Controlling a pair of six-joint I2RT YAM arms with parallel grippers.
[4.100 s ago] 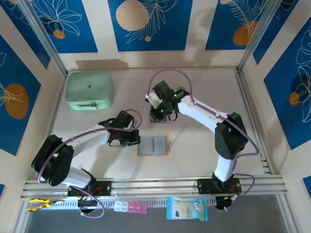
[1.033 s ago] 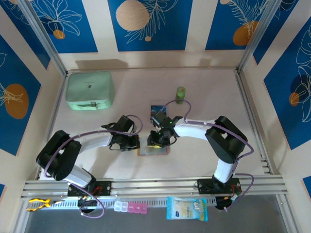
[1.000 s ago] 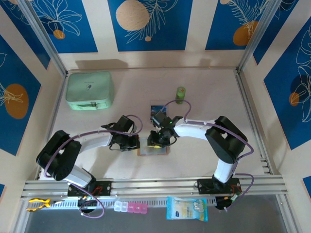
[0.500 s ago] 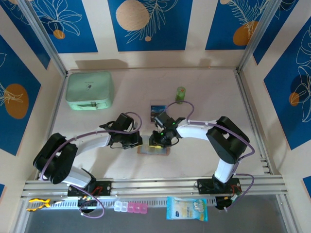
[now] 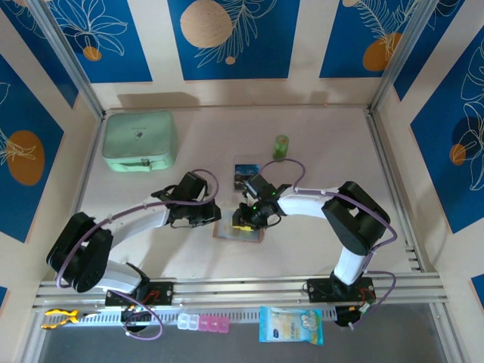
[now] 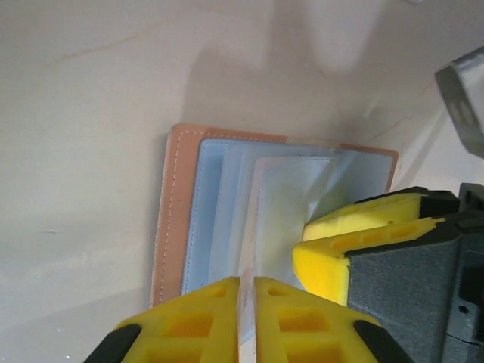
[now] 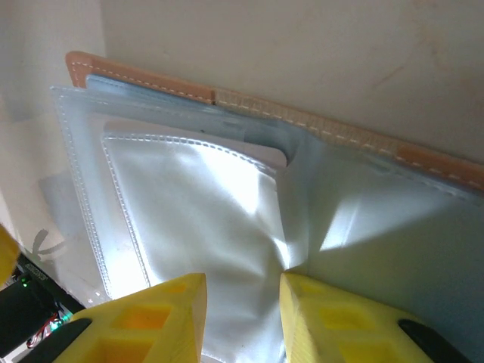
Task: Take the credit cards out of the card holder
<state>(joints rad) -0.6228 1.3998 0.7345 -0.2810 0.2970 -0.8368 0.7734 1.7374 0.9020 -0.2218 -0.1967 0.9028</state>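
Note:
The tan card holder (image 5: 251, 235) lies open on the table between the two arms. In the left wrist view its tan edge (image 6: 168, 219) frames grey-blue pockets and clear sleeves. My left gripper (image 6: 247, 283) is almost shut, with the thin edge of a clear sleeve between its fingers. It reaches in from the holder's left (image 5: 212, 218). My right gripper (image 7: 242, 286) stands open, its fingers (image 6: 355, 242) pressed down on a crumpled clear sleeve (image 7: 204, 204). The corner of a pale card (image 7: 261, 150) peeks out behind that sleeve. A blue printed credit card (image 5: 245, 173) lies on the table behind the holder.
A small green bottle (image 5: 280, 147) stands behind the blue card. A large mint-green zip pouch (image 5: 140, 140) sits at the back left. Metal frame posts and patterned walls close in the table on three sides.
Four seconds ago the right arm hovered over the blue card at the back; it has since come down onto the open holder. In the last second both grippers shifted only slightly over the holder.

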